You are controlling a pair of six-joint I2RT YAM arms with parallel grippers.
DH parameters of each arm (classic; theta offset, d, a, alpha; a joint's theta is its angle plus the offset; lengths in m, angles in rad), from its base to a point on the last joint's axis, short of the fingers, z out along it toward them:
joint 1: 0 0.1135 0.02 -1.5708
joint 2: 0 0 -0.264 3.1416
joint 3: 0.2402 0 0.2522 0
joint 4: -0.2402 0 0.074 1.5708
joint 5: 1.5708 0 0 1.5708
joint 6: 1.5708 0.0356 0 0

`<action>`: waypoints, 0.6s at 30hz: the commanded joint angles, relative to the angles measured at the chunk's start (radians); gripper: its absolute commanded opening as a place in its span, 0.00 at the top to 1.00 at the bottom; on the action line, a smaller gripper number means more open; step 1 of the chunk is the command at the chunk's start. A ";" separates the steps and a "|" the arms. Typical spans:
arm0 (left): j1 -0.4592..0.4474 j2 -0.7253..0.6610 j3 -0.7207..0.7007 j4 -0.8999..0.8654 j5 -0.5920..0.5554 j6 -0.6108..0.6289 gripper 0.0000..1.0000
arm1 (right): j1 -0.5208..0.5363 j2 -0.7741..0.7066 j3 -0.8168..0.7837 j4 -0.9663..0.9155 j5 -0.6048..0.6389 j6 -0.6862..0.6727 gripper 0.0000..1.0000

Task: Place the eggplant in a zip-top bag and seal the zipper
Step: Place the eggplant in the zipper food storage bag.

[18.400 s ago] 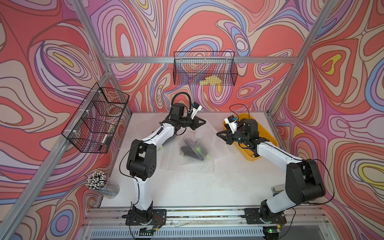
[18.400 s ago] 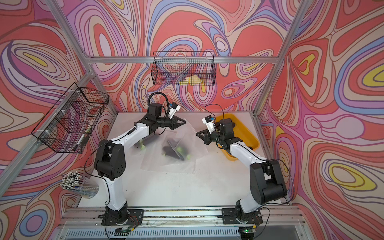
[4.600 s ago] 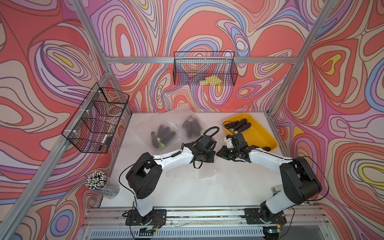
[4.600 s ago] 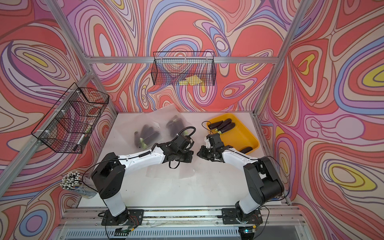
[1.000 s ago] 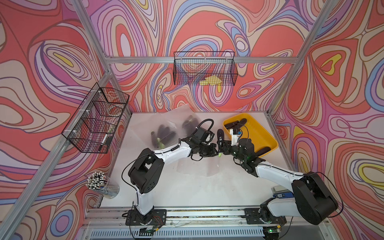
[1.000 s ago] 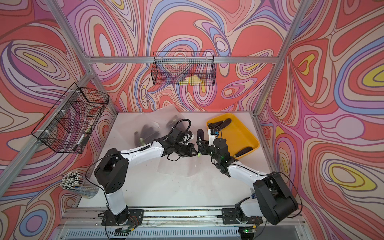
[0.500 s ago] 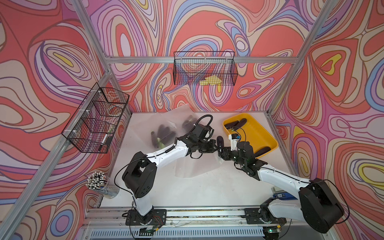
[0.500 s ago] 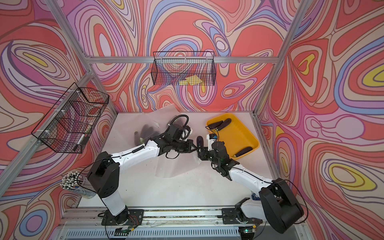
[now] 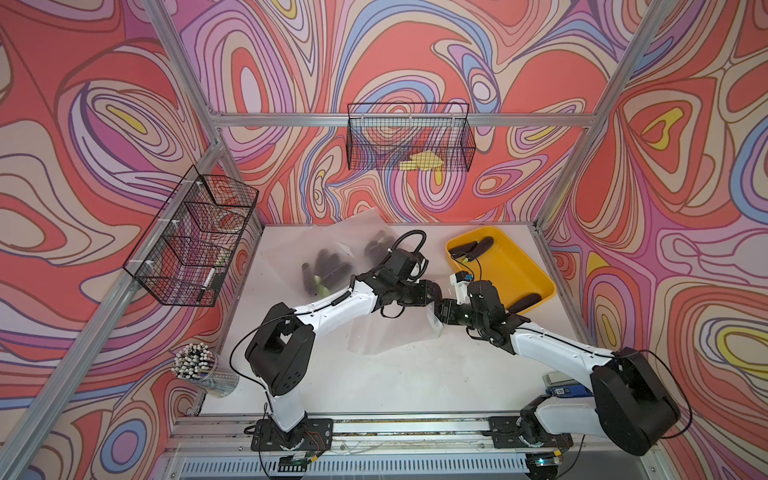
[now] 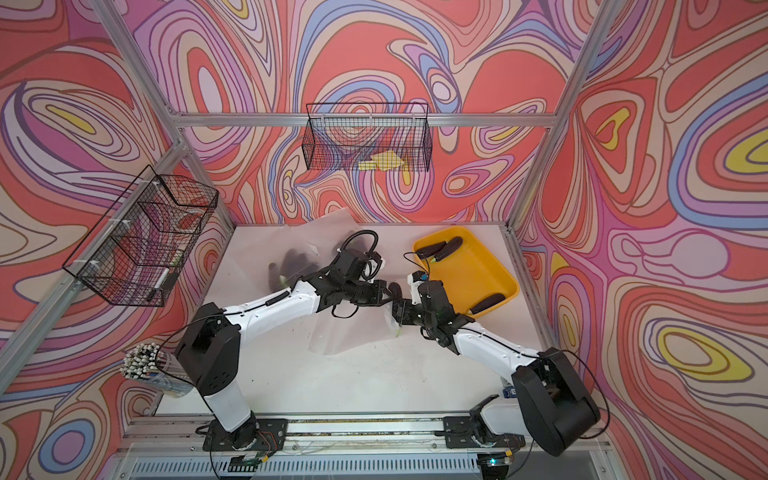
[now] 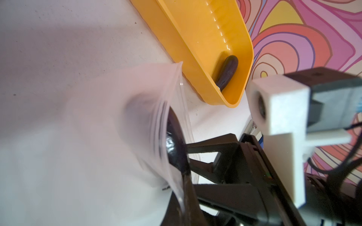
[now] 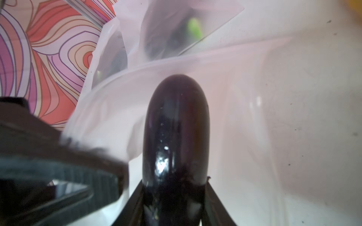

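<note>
Left fingers [image 12: 92,158] clenched on upper lip of bag [image 9: 376,332], holding mouth open above desk [image 9: 415,374]. Right fingers [image 12: 215,211] grasp eggplant [image 12: 176,125], tip just inside mouth. Risks: thin film may slip from pinch, mouth collapses; eggplant may snag lip, shove bag along.
</note>
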 commanded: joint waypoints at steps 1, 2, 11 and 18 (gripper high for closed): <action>0.002 -0.043 -0.034 0.020 0.008 0.048 1.00 | 0.007 0.101 0.102 -0.106 -0.043 0.029 0.67; 0.002 -0.057 -0.052 0.026 0.000 0.047 1.00 | 0.007 0.119 0.124 -0.109 -0.051 0.042 0.67; -0.022 -0.085 -0.123 0.054 0.069 0.044 1.00 | -0.002 0.217 0.381 -0.239 -0.042 0.182 0.41; 0.013 -0.053 -0.173 0.135 0.028 -0.065 1.00 | -0.005 0.155 0.520 -0.458 -0.100 0.070 0.32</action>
